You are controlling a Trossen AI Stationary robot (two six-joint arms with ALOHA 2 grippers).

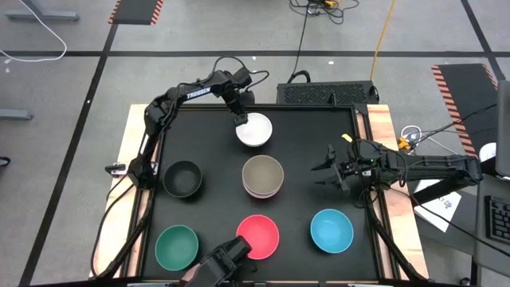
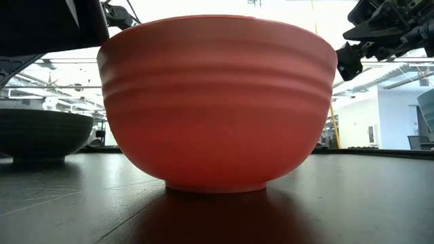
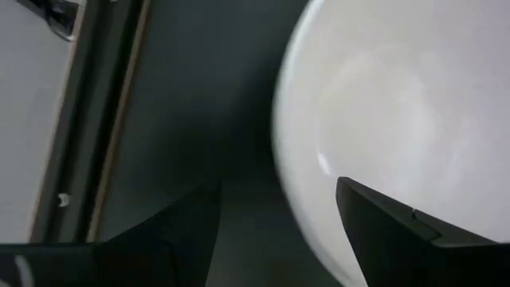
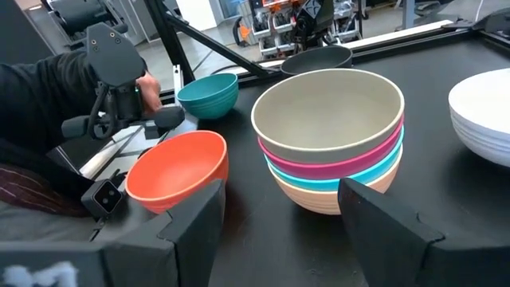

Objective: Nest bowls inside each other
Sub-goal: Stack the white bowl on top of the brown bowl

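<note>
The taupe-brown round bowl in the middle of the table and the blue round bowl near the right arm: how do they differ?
The taupe-brown round bowl tops a stack, nested in magenta, teal and peach-orange bowls per the right wrist view; the blue round bowl stands alone. The taupe-brown bowl sits at the table's centre, the blue one nearer the front right corner. Both are plain, upright, empty, of like size, and untouched by either gripper.
</note>
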